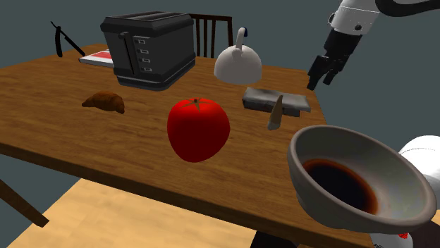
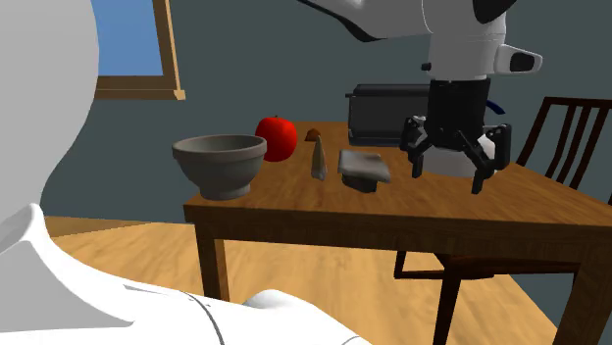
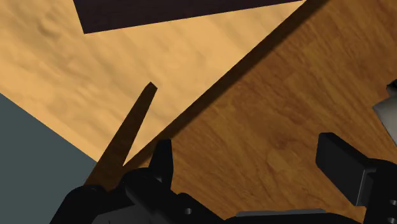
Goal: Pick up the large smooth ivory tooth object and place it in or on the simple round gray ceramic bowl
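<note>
Shoulder view: the wooden table [image 1: 70, 120] carries a grey bowl [image 1: 310, 151] with a dark inside at the near corner. The pale tooth [image 1: 276, 113] stands tip-up at about 10 o'clock from the bowl, well apart from it and just beside a grey slab [image 1: 275, 98]. A red fruit [image 1: 198, 129] sits at 9 o'clock from the tooth. The black gripper [image 1: 321, 75] hangs in the air at about 1 o'clock from the tooth, touching nothing.

Second exterior view: the bowl [image 2: 221, 172] is at the table's [image 2: 412, 211] corner, with the tooth [image 2: 318, 159] at its 3 o'clock. The slab [image 2: 363, 167] lies just past the tooth in the same direction. The gripper [image 2: 449, 163] hovers over the table at 3 o'clock from the slab – its fingers [image 2: 483, 169] are spread wide and hold nothing.

Wrist view: the gripper [image 3: 251, 168] has its fingers [image 3: 343, 168] standing far apart, and only bare table wood [image 3: 280, 121] lies between them. Beyond the table's edge is a lighter wooden floor [image 3: 95, 63].
</note>
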